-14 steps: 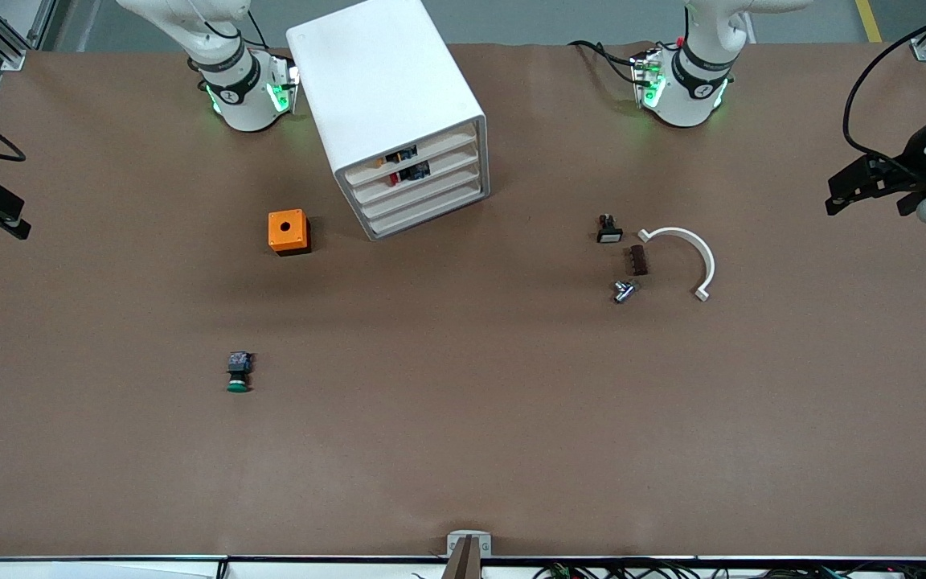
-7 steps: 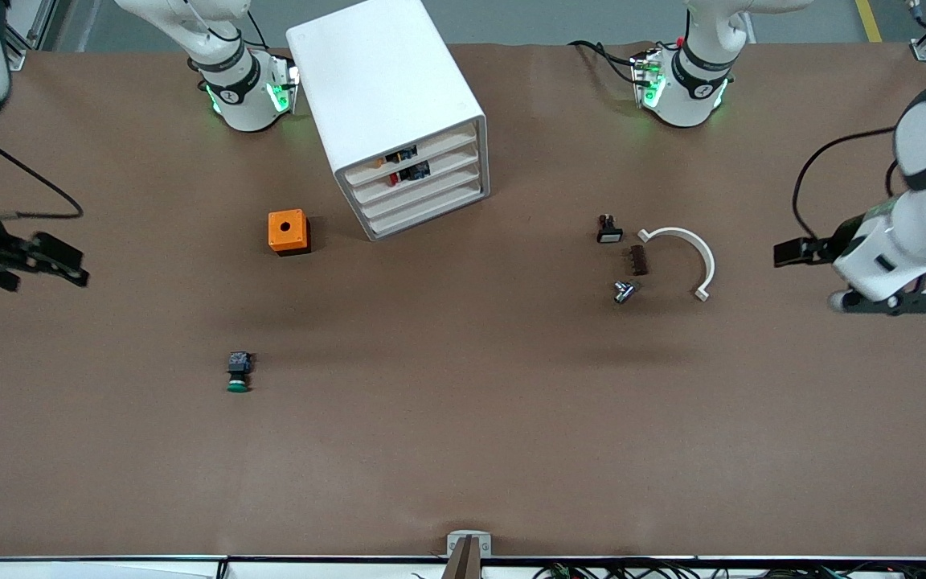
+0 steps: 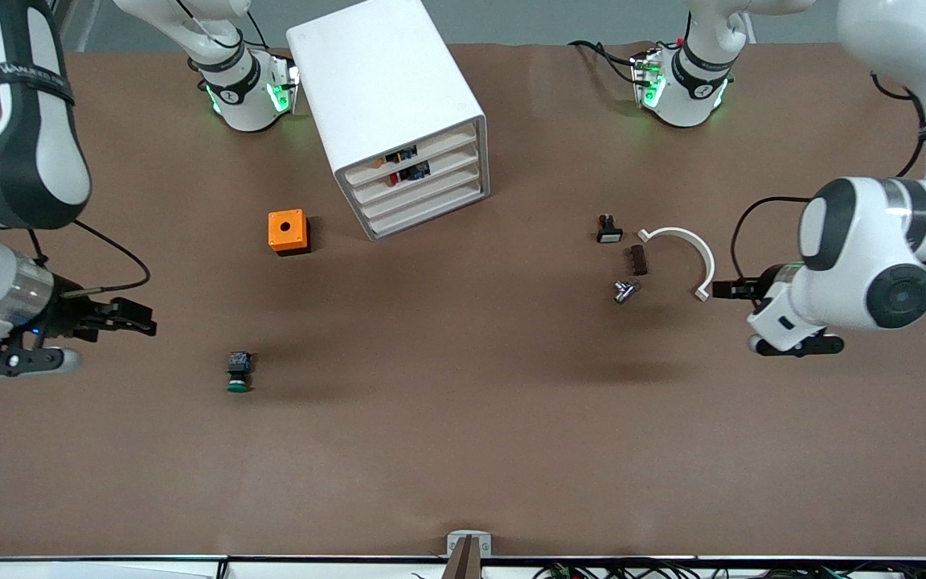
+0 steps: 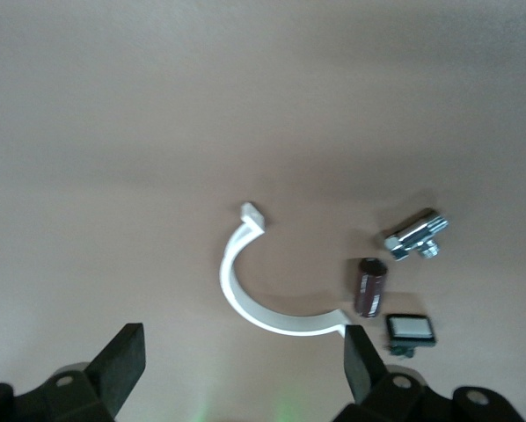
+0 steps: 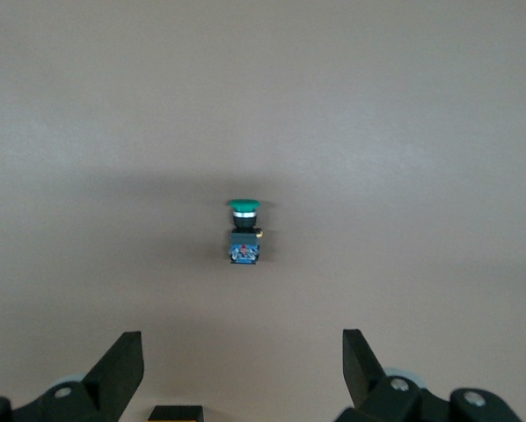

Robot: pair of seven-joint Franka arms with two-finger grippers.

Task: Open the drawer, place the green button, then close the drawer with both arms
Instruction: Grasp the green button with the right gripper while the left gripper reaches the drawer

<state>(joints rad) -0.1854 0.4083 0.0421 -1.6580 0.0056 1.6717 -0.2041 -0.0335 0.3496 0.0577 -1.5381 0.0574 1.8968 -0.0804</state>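
Note:
The white cabinet (image 3: 387, 96) stands near the robots' bases, and its third drawer (image 3: 424, 193) is shut. The button (image 3: 239, 371), green cap and dark body, lies on its side on the table toward the right arm's end. It also shows in the right wrist view (image 5: 244, 230), ahead of the fingers. My right gripper (image 3: 137, 326) is open and empty over bare table, apart from the button; its gap shows in the right wrist view (image 5: 243, 369). My left gripper (image 3: 724, 288) is open and empty, high above the table near a white curved piece (image 3: 684, 249); its gap shows in the left wrist view (image 4: 243, 369).
An orange cube with a hole (image 3: 288, 232) sits beside the cabinet. Near the curved piece (image 4: 272, 303) lie a black switch with a white face (image 3: 608, 231), a brown part (image 3: 637, 260) and a metal fitting (image 3: 625, 290). The two upper drawers show orange and red parts.
Both arms have swung in from the table's ends. The right gripper has come toward the button, and the left gripper toward the white curved piece. Nothing on the table has moved.

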